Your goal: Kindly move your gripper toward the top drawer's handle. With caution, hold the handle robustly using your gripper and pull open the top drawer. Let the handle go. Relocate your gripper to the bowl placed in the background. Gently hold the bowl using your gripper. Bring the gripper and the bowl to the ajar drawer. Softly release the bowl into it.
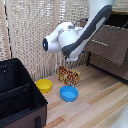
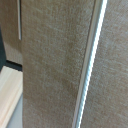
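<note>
Top drawer [image 1: 102, 44] at far right, front ajar; handle [image 1: 100, 43] hidden partly behind arm. Gripper out of sight, state cannot tell. Step: likely working at handle, reaching or letting go cannot tell. Next: cannot tell. Yellow bowl [image 1: 44, 85] on floor, left of blue bowl [image 1: 69, 93].

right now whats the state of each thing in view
top drawer: looks ajar, front pulled out from the dresser
handle: free, nothing gripping it
yellow bowl: upright on floor, empty
blue bowl: upright on floor, empty
black case: open
gripper: fingers out of sight in both views
</note>
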Controlling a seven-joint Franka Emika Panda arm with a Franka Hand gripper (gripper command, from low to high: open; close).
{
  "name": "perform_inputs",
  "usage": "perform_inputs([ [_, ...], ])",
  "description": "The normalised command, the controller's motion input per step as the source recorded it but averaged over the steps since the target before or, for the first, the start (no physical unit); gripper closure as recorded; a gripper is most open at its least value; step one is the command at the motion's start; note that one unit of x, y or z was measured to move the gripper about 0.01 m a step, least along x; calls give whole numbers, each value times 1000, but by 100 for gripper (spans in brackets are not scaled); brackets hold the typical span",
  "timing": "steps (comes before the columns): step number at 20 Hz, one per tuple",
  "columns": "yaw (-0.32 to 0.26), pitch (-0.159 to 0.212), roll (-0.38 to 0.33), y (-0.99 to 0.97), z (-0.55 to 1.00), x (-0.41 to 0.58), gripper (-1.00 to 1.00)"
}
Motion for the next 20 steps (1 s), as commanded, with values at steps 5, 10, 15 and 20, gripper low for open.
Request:
perform_inputs([
  [5,-60,-87,298,549,123,296,-100],
  [10,-97,-25,329,484,95,177,-100],
  [15,-90,27,360,460,22,171,-100],
  [20,-155,69,373,311,0,170,-100],
])
